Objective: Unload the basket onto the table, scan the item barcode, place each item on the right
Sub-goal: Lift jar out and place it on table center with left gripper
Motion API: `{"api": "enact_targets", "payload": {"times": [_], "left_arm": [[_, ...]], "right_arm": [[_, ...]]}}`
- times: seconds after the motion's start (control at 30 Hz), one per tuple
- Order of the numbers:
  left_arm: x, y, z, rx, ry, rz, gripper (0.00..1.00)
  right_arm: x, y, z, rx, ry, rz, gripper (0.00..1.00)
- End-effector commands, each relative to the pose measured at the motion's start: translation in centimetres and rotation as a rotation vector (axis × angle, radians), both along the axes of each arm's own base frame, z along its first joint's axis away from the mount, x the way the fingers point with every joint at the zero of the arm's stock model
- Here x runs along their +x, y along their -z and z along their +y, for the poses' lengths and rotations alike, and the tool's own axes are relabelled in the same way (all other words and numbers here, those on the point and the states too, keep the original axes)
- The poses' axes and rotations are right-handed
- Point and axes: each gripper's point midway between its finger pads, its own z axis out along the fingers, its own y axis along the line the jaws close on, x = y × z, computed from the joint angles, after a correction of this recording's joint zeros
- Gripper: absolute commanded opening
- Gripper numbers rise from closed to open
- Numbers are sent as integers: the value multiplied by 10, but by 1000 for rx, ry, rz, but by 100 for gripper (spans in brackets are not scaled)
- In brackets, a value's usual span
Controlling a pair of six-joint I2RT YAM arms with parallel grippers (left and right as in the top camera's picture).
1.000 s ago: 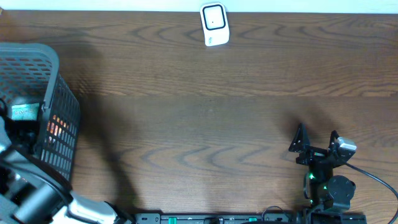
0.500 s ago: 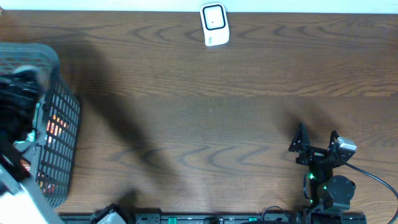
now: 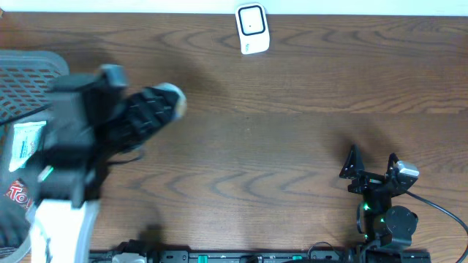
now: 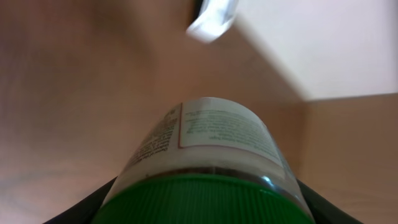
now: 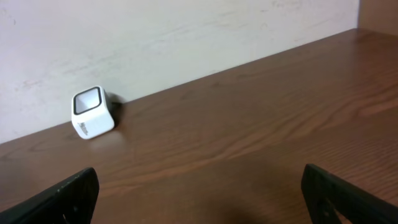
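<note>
Though the overhead view blurs the left arm, the left claw (image 3: 153, 108) hangs above the left part of the counter (image 3: 263, 146), just right of the basket (image 3: 36, 69). It pinches a bottle (image 3: 175, 99) whose pale end points toward the scanner (image 3: 252, 29), which stands well apart at the far edge. The right claw (image 3: 371, 164) sits near right, spread and empty. From the left wrist, the bottle is clamped between the dark fingers (image 4: 81, 208), with its green cap (image 4: 205, 199) nearest the camera and its label (image 4: 217, 127) on top. The print is too soft to read, and I can pick out no barcode. The scanner is a white blur ahead. To do this well, I judge, carry the bottle close to the scanner and roll the wrist until the barcode squarely faces its window, then hold steady with a firm grip on the round body. From the right wrist, that window seems tilted up toward the near side, so present the code from there.
</note>
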Motion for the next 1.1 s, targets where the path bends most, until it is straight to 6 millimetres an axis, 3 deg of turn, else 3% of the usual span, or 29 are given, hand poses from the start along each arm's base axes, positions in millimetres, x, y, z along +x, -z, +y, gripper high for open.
{"api": "enact_targets", "payload": {"times": [0.0,0.2,0.53,0.67,0.83,0.9,0.97,1.07], "left_arm": [[11,51,-4,118,-72,150,66],[18,123,-31,189,-208,416,66],[14,215,-61,233,-616,678,66],[18,247,-78,226,-666,720,66],[19,269,-102,123,-714,810,69],[23,269,-109,77,-714,817,72],[29,264,-116,29,-699,814,86],[32,250,-121,-19,-663,817,88]], "right_arm": [[0,2,1,3,-5,4,99],[0,2,1,3,-5,4,99],[0,2,1,3,-5,4,99],[0,2,1,3,-5,4,99],[0,2,1,3,-5,4,99],[0,2,1,3,-5,4,99],[0,2,1,3,-5,4,99],[0,2,1,3,-5,4,99]]}}
